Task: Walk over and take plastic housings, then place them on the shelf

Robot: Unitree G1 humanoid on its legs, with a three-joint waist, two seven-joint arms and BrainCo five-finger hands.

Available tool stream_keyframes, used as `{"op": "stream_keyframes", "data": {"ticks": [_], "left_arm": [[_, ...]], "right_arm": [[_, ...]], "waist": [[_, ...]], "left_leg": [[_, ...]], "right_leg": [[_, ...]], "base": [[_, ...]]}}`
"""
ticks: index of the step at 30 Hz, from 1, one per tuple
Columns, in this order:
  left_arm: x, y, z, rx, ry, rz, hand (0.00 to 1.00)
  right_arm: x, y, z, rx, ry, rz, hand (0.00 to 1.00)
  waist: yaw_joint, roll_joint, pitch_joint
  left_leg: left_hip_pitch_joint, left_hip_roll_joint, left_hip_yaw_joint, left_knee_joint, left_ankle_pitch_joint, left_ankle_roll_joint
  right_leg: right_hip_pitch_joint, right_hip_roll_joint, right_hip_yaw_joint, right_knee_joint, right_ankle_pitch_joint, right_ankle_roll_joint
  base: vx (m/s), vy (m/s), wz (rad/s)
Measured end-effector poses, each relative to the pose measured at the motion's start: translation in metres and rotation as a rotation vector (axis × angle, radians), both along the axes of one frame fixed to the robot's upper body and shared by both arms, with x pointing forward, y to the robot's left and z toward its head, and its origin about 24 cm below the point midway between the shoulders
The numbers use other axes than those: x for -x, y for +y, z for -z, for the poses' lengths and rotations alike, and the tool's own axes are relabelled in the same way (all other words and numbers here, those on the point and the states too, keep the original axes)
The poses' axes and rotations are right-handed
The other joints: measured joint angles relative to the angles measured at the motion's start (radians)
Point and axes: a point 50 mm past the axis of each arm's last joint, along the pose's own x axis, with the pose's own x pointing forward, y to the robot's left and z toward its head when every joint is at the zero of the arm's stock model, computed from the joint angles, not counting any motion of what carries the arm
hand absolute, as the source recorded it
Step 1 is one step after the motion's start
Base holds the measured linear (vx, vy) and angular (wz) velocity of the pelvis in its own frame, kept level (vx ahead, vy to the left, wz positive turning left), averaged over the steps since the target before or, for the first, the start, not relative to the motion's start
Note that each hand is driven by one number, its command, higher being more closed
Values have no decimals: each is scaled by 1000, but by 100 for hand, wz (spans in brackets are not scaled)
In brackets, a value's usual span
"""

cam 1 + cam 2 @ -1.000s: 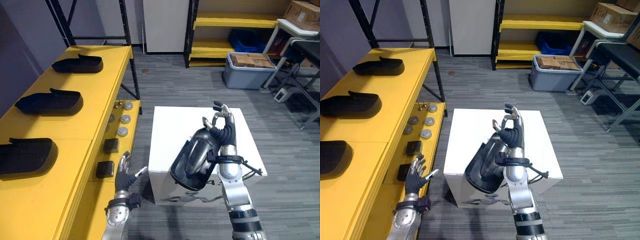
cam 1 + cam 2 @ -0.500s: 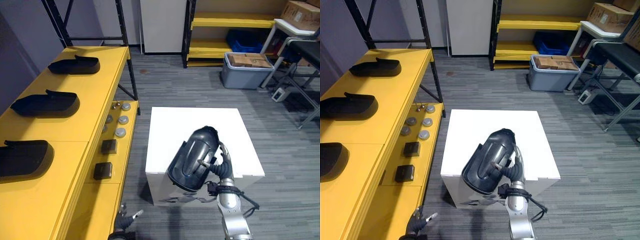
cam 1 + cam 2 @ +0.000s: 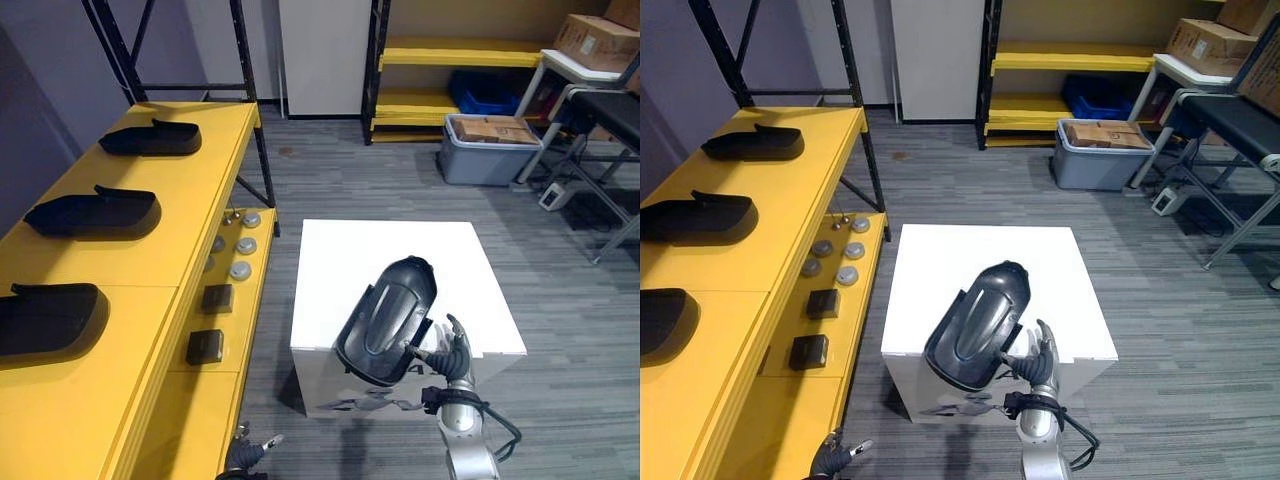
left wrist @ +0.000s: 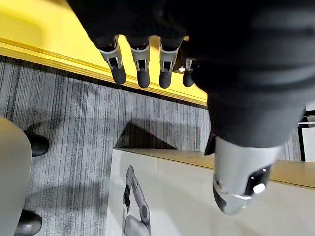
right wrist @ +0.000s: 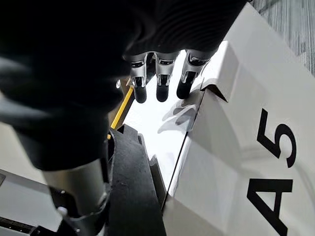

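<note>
A black plastic housing (image 3: 385, 320) lies tilted on the white box (image 3: 390, 250), overhanging its front edge. My right hand (image 3: 452, 352) is just right of the housing's lower end, open with fingers spread. In the right wrist view its fingers (image 5: 157, 81) are straight, with the housing (image 5: 133, 191) beside the thumb. Three more black housings (image 3: 150, 138) (image 3: 95, 210) (image 3: 45, 318) lie in a row on the yellow shelf (image 3: 190, 200) at left. My left hand (image 3: 248, 456) hangs low by the shelf's front, its fingers (image 4: 142, 69) relaxed and holding nothing.
The shelf's lower tier (image 3: 225, 330) carries round parts (image 3: 240, 268) and two black blocks (image 3: 205, 345). A grey bin with cardboard (image 3: 485, 150) stands by a rear yellow rack (image 3: 460, 50). Metal table legs (image 3: 590, 170) are at far right. Open floor surrounds the box.
My right hand has dropped from high beside the housing to its lower end and spread its fingers. The housing now rests on the box. My left hand has sunk lower.
</note>
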Motion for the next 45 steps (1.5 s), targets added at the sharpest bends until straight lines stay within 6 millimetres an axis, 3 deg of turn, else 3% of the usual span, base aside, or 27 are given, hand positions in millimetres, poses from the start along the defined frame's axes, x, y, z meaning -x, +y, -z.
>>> {"op": "stream_keyframes", "data": {"ticks": [11,12,21,28,38,41,45], "left_arm": [[1,2,0,1,6,10,0],[1,2,0,1,6,11,0],[0,5,0,0,1,16,0],[-4,3,-1,4,-7,17,0],[-5,4,-2,4,-13,12,0],[-5,6,-2,4,-15,-1,0],[-6,7,-5,-3,-34,-11,0]], "right_arm": [[-24,3,2,-5,29,-9,0],[-27,2,2,-4,30,-7,100],[-48,-12,-5,32,44,27,100],[-58,-9,-3,14,78,8,100],[-72,-7,-11,-22,64,21,100],[-74,-14,-19,-31,24,57,100],[-79,-21,-50,5,-125,109,100]], "waist": [[-10,-15,-2],[-10,-16,-2],[-8,-28,3],[16,-29,4],[15,-29,8],[15,-28,9],[14,-27,25]], "left_leg": [[2,-1,-3,-8,4,0],[2,-2,-6,-11,6,0],[4,-1,-34,-36,27,-1],[5,-1,-35,-43,29,-1],[0,-6,-55,-40,30,-1],[1,-6,-55,-35,29,-1],[1,-7,-54,-27,28,-3]], "right_leg": [[-1,-1,-6,0,-1,2],[-1,-1,-8,0,-1,2],[1,-1,-35,-1,-2,3],[0,-1,-35,-4,-2,3],[2,-5,-54,-7,-3,4],[1,-7,-53,6,-8,11],[-3,-10,-48,20,-11,13]], "base": [[0,1,0],[1,3,5],[-4,-7,9],[10,-1,1],[23,-2,6],[0,0,0],[0,0,0]]}}
